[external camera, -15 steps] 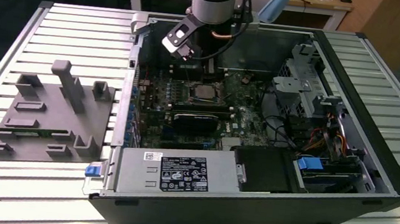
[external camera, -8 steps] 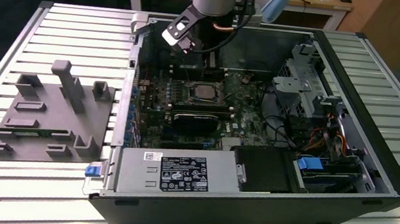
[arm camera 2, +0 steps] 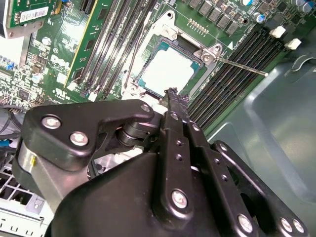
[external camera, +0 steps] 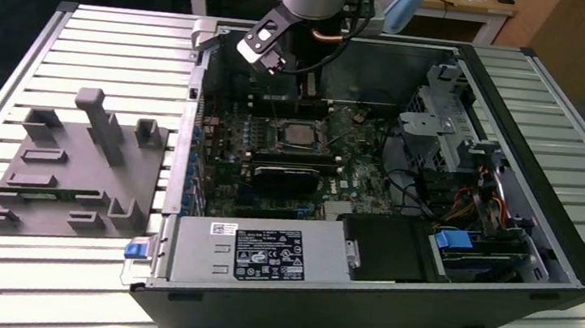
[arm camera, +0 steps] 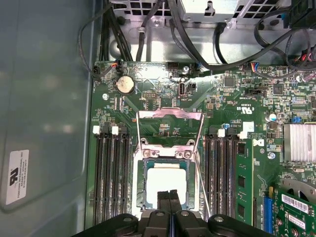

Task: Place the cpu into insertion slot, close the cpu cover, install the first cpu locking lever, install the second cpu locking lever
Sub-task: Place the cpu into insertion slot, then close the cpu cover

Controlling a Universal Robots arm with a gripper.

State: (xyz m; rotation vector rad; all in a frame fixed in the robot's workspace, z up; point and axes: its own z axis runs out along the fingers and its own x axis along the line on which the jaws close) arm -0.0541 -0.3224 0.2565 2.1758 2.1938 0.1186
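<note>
Cpu [arm camera: 165, 178], a small flat square chip with a dull silver-grey top, sits in the green motherboard [arm camera: 247, 111] socket. Its thin silvery metal frame cover [arm camera: 170, 114] is swung open. Our black claw [arm camera: 169, 195], fingers pressed together, hangs over the chip, at its twelve o'clock in the exterior view.

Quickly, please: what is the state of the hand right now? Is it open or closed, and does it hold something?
The hand is closed, with nothing visible in it; it is over the cpu.
</note>
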